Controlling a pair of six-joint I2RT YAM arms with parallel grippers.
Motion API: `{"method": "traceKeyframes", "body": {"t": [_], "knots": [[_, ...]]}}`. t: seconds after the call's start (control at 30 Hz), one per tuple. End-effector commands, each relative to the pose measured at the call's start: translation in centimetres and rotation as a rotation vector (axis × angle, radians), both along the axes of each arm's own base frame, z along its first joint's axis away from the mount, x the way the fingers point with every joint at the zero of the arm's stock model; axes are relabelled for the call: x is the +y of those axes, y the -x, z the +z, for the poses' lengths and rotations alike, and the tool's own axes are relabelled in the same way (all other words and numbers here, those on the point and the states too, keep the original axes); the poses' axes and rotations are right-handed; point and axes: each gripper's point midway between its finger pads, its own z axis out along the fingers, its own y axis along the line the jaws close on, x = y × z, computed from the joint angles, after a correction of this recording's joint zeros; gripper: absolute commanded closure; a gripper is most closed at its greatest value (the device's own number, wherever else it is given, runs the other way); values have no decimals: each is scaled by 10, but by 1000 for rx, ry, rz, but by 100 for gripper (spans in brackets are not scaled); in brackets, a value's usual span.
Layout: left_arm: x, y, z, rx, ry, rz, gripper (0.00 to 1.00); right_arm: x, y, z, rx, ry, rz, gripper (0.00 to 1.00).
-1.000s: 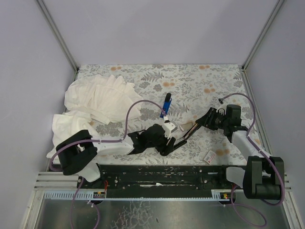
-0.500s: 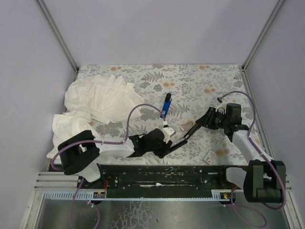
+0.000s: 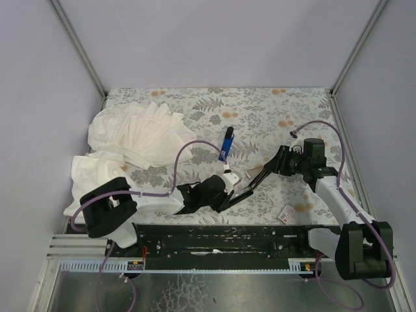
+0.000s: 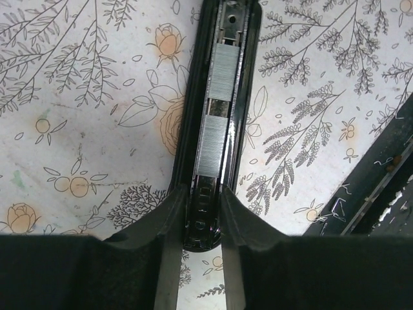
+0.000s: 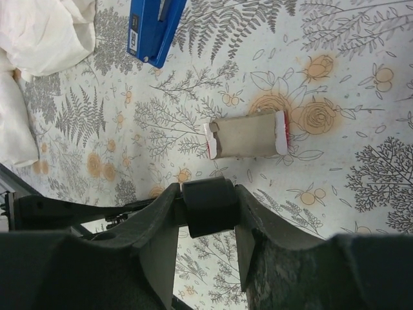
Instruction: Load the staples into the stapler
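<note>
The stapler (image 3: 250, 183) lies swung open on the flowered table. Its metal channel (image 4: 219, 39) runs away from my left gripper (image 4: 201, 197), whose fingers press both sides of the channel's near end. Two silvery strips of staples (image 4: 217, 139) lie in the channel. A separate blue tool lies behind the stapler. The stapler's black arm (image 4: 377, 184) slants to the right. My right gripper (image 5: 206, 194) is shut on that arm's blunt black end (image 5: 208, 206). An opened white and red staple box (image 5: 247, 135) lies just beyond the right fingers.
A large white cloth (image 3: 133, 140) is heaped at the left, its edge showing in the right wrist view (image 5: 39, 32). A second tiny white box with a red label (image 3: 286, 213) sits near the front right. The black base rail (image 3: 221, 237) runs along the near edge.
My left gripper's jaws have narrowed onto the stapler's near end. The right arm has shifted slightly left and back, still holding the black arm.
</note>
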Motion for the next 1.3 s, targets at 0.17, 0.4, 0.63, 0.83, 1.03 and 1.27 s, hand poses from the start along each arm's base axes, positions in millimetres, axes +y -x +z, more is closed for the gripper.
{"method": "traceKeyframes", "body": {"t": [0.17, 0.4, 0.63, 0.83, 1.03, 1.27], "knots": [[-15, -6, 4, -43, 31, -43, 84, 28, 4, 44, -62, -53, 140, 40], [-16, -6, 5, -44, 35, -49, 86, 37, 10, 63, -76, -99, 181, 23], [-17, -6, 6, -47, 31, -54, 87, 40, 9, 78, -96, -138, 164, 16], [-19, -8, 8, -52, 35, -48, 87, 23, -1, 59, -34, -53, 48, 16], [-19, -8, 11, -52, 40, -49, 87, 22, -1, 56, -22, -66, 25, 15], [-16, -6, 22, -57, 63, -48, 60, 16, -4, 55, -34, -42, -18, 15]]}}
